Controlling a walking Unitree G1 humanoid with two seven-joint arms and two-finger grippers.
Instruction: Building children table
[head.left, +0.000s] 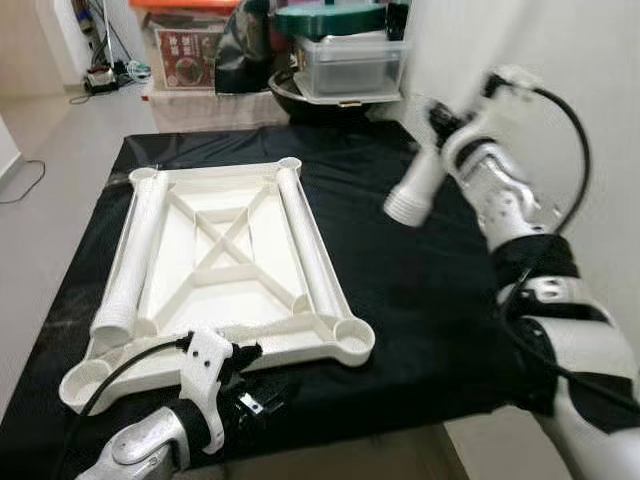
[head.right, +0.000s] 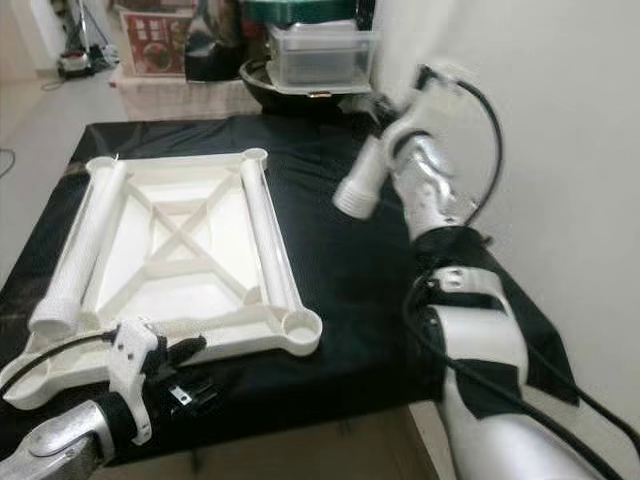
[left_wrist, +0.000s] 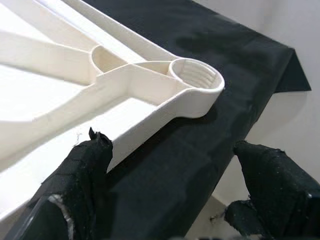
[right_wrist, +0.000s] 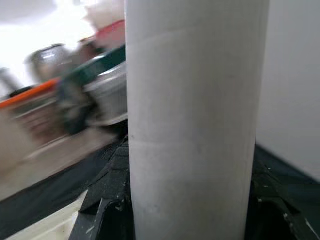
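Note:
A white plastic tabletop (head.left: 215, 285) lies upside down on the black cloth (head.left: 420, 300), with a threaded socket (head.left: 352, 335) at its near right corner. Two white legs rest inside it, one along the left side (head.left: 135, 255) and one along the right (head.left: 305, 240). My right gripper (head.left: 447, 125) is shut on a third white leg (head.left: 418, 190), held tilted in the air to the right of the tabletop; in the right wrist view this leg (right_wrist: 192, 115) stands between the fingers (right_wrist: 107, 200). My left gripper (left_wrist: 175, 170) is open at the tabletop's front edge, close to the corner socket (left_wrist: 196, 80).
A clear lidded container (head.left: 350, 60), a dark bowl (head.left: 300, 95) and storage boxes (head.left: 185, 50) crowd the far end. A white wall (head.left: 600, 60) runs close along the right. The cloth's front edge (head.left: 400, 415) drops off near me. Open floor (head.left: 60, 160) lies to the left.

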